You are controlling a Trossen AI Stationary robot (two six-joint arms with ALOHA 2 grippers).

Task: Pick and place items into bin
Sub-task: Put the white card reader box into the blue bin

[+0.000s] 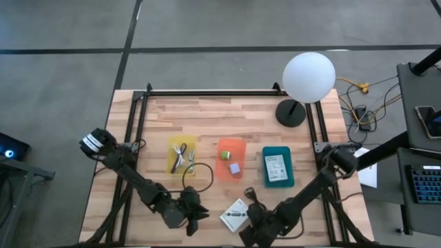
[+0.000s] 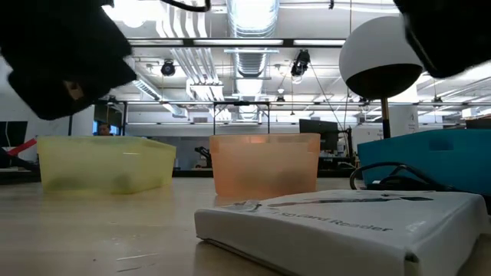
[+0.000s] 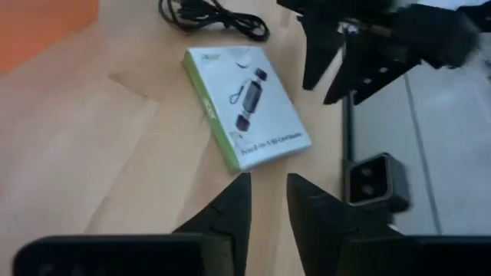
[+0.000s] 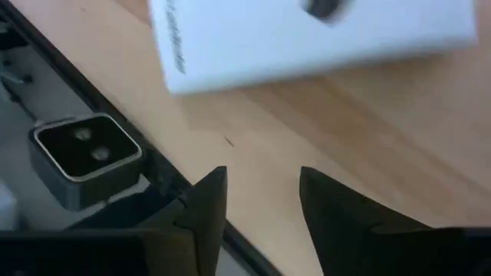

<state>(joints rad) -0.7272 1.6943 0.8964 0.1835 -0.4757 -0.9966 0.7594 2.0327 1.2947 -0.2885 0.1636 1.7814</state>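
A white card-reader box lies flat near the tabletop's front edge, between the left end effector and right end effector. Both have fingers parted, holding nothing. Yellow bin, orange bin and teal bin sit mid-tabletop

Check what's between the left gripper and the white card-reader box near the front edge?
Nothing: in the left wrist view, only bare wood separates the left gripper from the white box. The black cable lies beyond the box.
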